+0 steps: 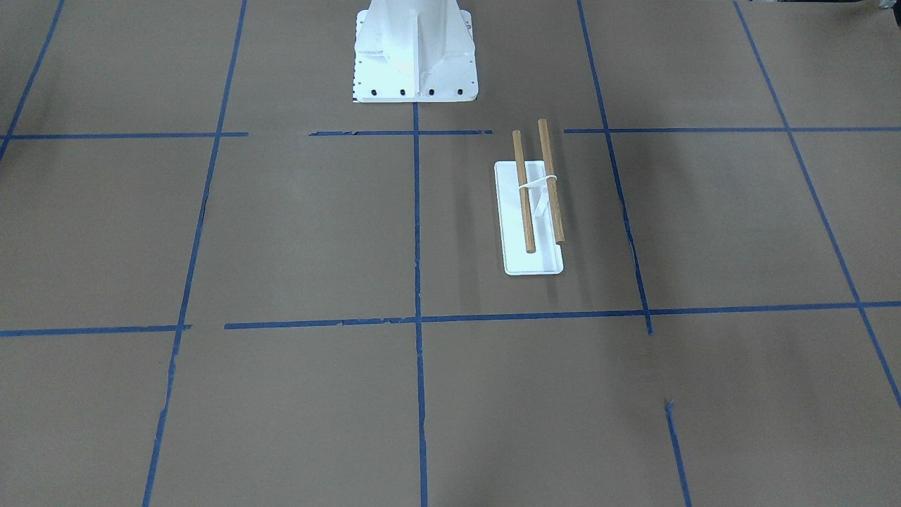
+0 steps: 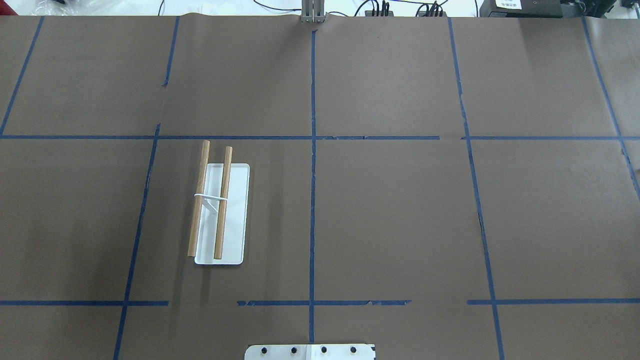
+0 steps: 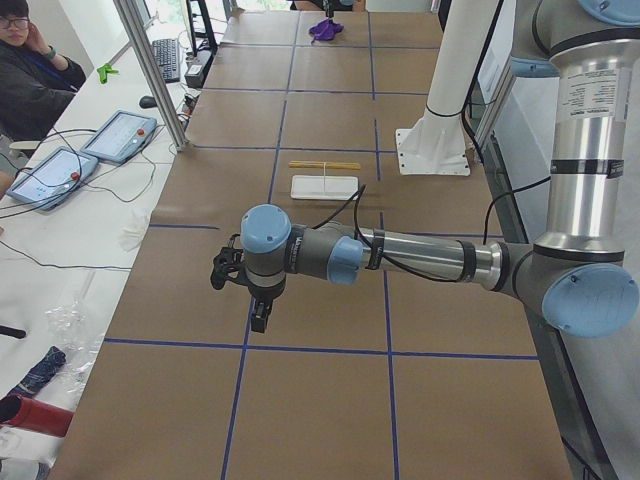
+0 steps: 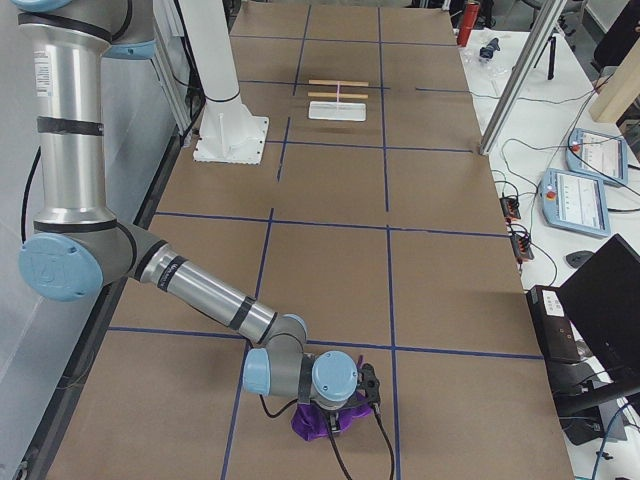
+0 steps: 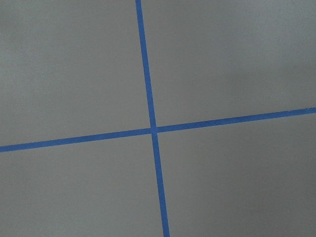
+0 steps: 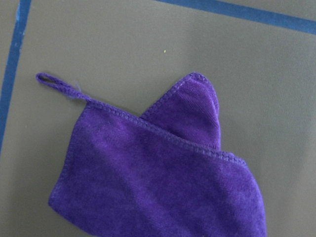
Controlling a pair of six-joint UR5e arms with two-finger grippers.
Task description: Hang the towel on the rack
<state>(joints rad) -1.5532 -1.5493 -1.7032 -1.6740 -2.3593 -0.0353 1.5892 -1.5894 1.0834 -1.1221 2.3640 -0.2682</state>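
Across the taped tabletop, the right tool sits over the purple towel, presumably to grasp it; spread or pinching, I cannot tell.

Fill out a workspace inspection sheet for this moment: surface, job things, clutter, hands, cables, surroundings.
Surface: table covered in brown paper with a blue tape grid.
Job's things: rack upright, both rods bare; purple towel lies folded on the paper at the opposite end from the rack.
Clutter: nothing seen.
Hands: left hand hovers over bare paper; right hand is over the towel, contact unclear; open or shut cannot be told for either.
Cables: cables beyond the far table edge.
Surroundings: pedestal; operator at a side bench with pendants.
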